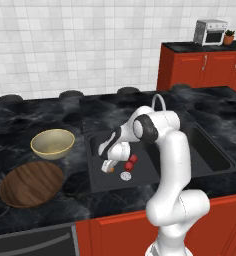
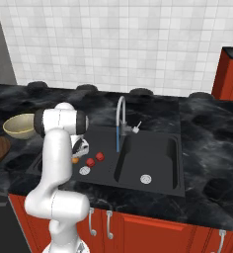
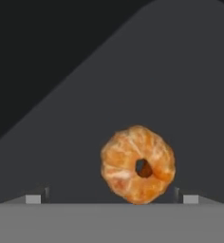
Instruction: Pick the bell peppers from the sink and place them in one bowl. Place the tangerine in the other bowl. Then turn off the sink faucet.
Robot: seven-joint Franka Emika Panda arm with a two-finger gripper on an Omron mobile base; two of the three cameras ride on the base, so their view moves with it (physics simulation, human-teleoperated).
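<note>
Wide-open, empty gripper [image 3: 111, 198] hangs over the small round orange tangerine [image 3: 138, 164] low-centre in the dark grey sink [image 3: 180, 85]; best to centre, drop, then squeeze gently.

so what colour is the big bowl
Dark brown wood grain; the bowl shows best in the left base view.

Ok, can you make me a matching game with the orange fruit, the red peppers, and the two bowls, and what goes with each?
Things:
1. tangerine
2. bell peppers
3. wooden bowl
4. cream-yellow bowl

Clues:
A. dark brown, wide, nearest the counter's front edge
B. two red lumps beside the sink's drain
C. pale, deep, on the counter behind the other bowl
D. orange, between the open gripper's fingertips

Pairs: 1-D, 2-B, 3-A, 4-C
</note>
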